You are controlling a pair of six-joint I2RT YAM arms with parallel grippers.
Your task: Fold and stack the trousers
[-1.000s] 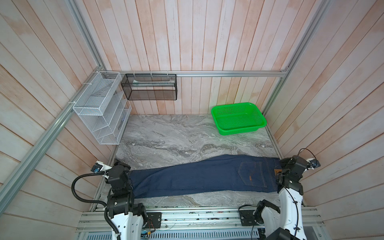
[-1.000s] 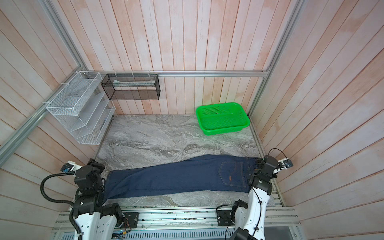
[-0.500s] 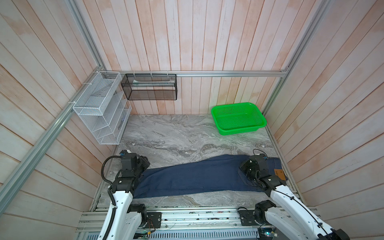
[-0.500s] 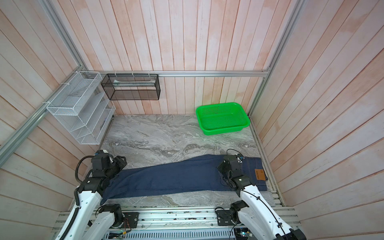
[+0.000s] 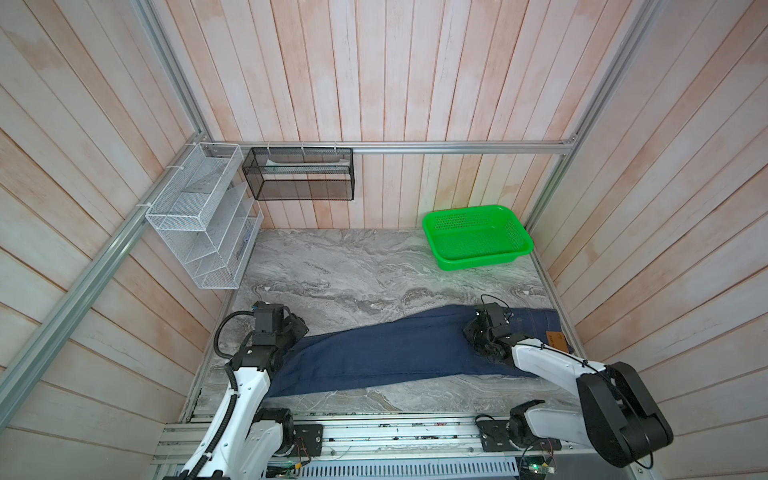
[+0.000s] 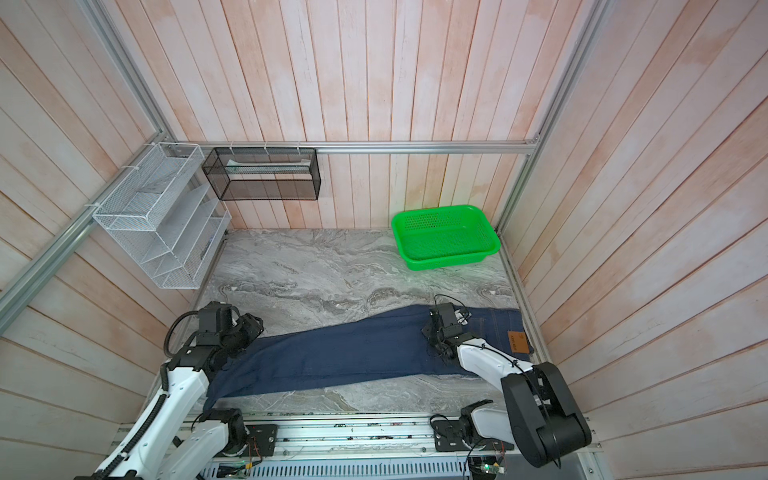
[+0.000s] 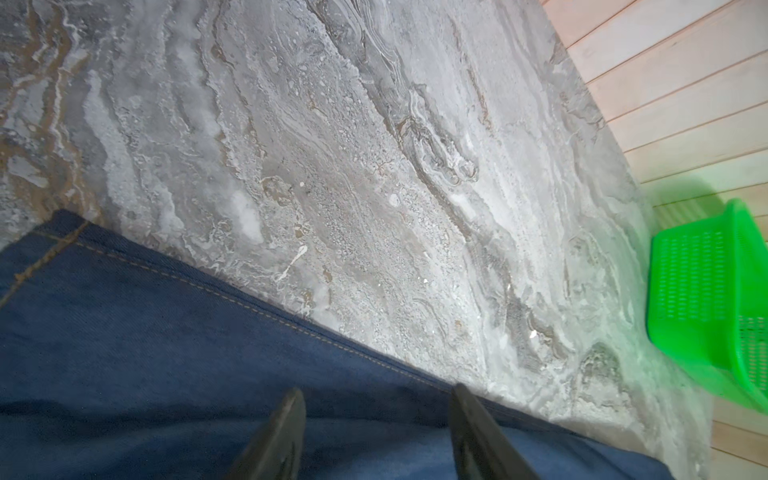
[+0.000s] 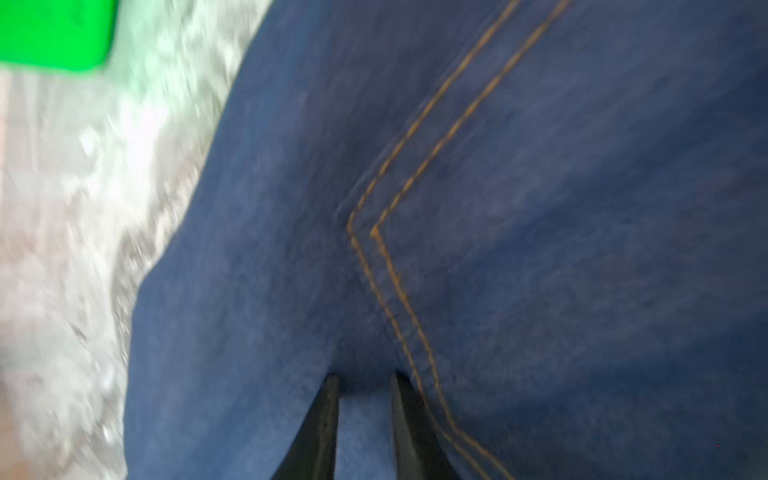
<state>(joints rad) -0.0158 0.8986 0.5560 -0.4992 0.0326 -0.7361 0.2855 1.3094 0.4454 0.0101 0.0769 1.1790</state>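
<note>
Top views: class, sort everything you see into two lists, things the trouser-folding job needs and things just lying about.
Needed for the job:
trousers
table under them

Just lying about:
green basket, empty, at the far corner
white wire rack on the wall
black mesh shelf on the wall
</note>
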